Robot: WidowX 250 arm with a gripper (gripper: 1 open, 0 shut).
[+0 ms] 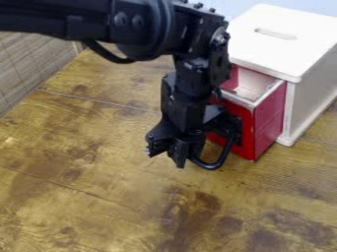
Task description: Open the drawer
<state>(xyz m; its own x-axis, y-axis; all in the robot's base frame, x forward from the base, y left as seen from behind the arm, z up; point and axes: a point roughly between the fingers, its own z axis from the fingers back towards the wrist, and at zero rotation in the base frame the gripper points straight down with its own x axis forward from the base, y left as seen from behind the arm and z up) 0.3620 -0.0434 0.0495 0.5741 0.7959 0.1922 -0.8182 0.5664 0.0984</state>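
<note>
Mottled brown wooden counter point(79, 187) is lying bare along the left side; nothing is resting on it there.

Black robot hand point(179, 157) is pointing steeply down at centre, fingers drawn narrow. It is sitting at the large black wire-loop handle point(218, 157); the fingers appear pinched on the near side of the loop, though the contact itself is partly masked by the hand's own body.

Step in hand, as judged: the pull. Red box-shaped drawer point(253, 110) is already standing partway out of the white cabinet box with the slotted top point(301, 54), its red front facing the hand. Task looks well begun but not finished.

Next move, as judged: keeping the pinch on the loop and drawing straight away from the cabinet, along the drawer's own line. A sideways or lifting pull is risking a slipped loop or a dragged cabinet.

Contents: the drawer's pale beige inside is showing only as a thin strip beside the arm; nothing is visible in it, and most of it is hidden. Cabinet interior is not visible.
</note>
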